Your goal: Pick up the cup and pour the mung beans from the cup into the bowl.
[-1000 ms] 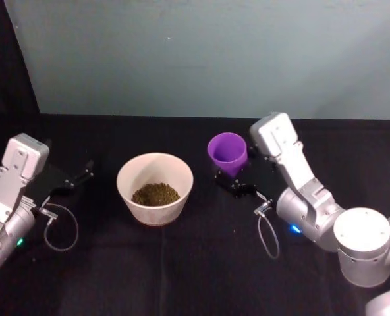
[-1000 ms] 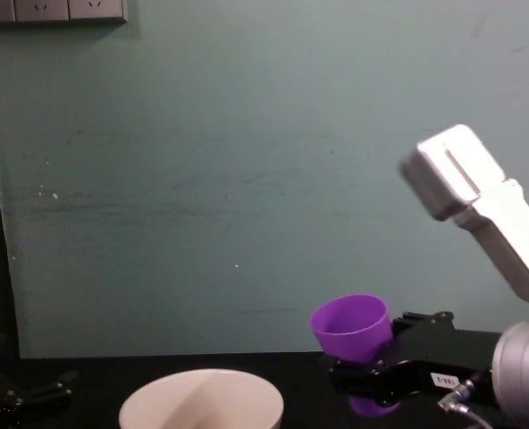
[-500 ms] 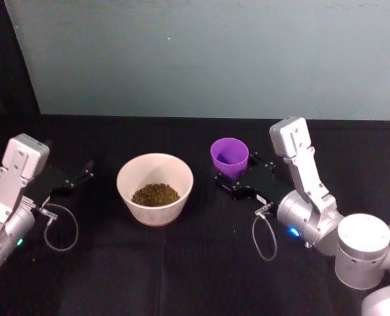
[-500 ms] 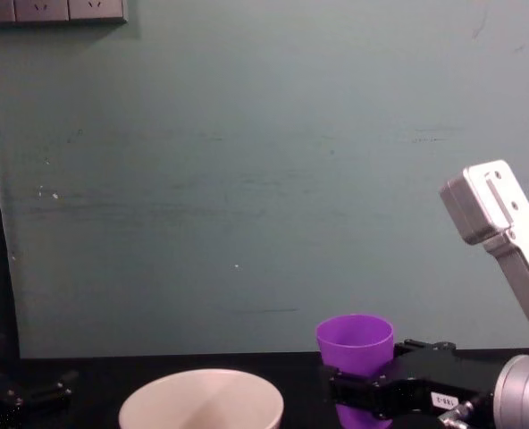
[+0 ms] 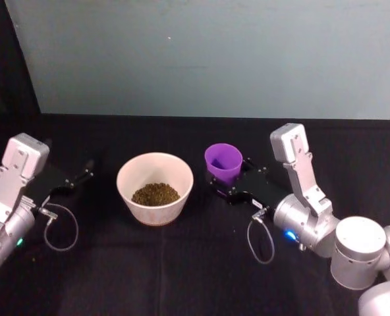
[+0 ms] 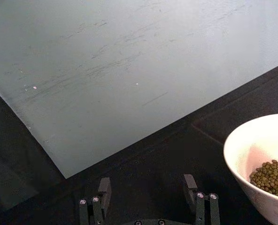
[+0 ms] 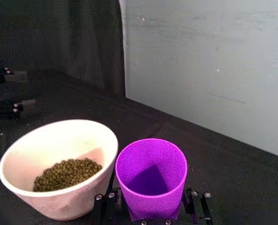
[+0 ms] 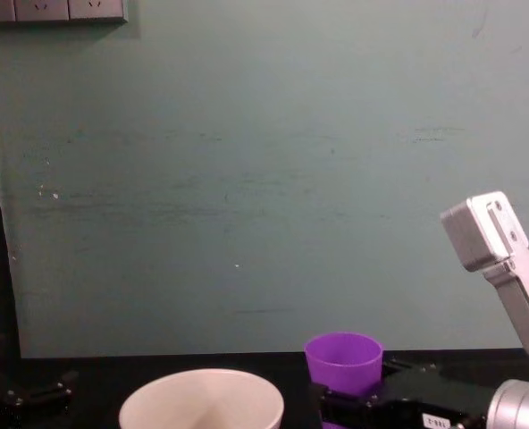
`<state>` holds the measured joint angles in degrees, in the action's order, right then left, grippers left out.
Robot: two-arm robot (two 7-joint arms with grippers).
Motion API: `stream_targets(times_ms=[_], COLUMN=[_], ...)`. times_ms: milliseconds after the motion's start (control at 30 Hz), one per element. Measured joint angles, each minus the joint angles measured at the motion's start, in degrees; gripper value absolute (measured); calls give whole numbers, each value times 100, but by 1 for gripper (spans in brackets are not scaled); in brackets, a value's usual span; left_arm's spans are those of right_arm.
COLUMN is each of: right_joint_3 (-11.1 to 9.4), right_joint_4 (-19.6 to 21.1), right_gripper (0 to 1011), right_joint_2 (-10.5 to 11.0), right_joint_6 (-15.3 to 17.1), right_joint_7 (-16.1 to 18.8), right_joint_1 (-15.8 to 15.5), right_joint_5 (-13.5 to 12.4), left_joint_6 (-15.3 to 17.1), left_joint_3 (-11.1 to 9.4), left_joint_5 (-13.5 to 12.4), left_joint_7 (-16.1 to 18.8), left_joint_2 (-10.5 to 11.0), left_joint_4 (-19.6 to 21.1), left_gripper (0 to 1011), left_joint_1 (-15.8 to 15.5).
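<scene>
The purple cup (image 5: 223, 162) stands upright just right of the white bowl (image 5: 137, 199), with my right gripper (image 5: 226, 189) shut on its lower part. In the right wrist view the cup (image 7: 150, 185) looks empty inside, sitting between the fingers (image 7: 103, 206), and the mung beans (image 7: 66, 172) lie in the bowl (image 7: 21, 187). The chest view has the cup (image 8: 343, 361) low, beside the bowl's rim (image 8: 202, 393), with the right gripper (image 8: 372, 407) under it. My left gripper (image 5: 83, 176) rests open left of the bowl, nothing between its fingers (image 6: 196, 201).
Black cloth covers the table (image 5: 182, 263) and a pale green wall (image 5: 215, 59) stands close behind it. Loose cables (image 5: 60, 227) hang from both wrists. Wall sockets (image 8: 50, 9) sit high on the wall.
My right gripper has turned the cup from tilted to upright, lowered it, and shifted it slightly left toward the bowl. The left arm has stayed still.
</scene>
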<state>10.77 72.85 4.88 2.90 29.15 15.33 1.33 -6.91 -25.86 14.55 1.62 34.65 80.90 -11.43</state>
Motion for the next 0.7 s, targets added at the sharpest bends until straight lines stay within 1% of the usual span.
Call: stream_targets(times_ms=[267, 567, 700], right_joint_3=[51, 131, 176], right_joint_4=[113, 130, 231], right_gripper=[726, 726, 785], right_joint_2=[89, 155, 195], right_joint_6=[156, 180, 238], right_joint_7=[-141, -221, -323], right_joint_1=[-105, -108, -146], right_joint_5=[-70, -176, -194], left_joint_6=[0, 0, 0], left_joint_3=[0, 0, 0], left_joint_5=[0, 0, 0], left_joint_7=[0, 0, 0], left_joint_2=[0, 0, 0], left_joint_4=[0, 0, 0], left_gripper=[1011, 1011, 1011], left_joint_1=[0, 0, 0])
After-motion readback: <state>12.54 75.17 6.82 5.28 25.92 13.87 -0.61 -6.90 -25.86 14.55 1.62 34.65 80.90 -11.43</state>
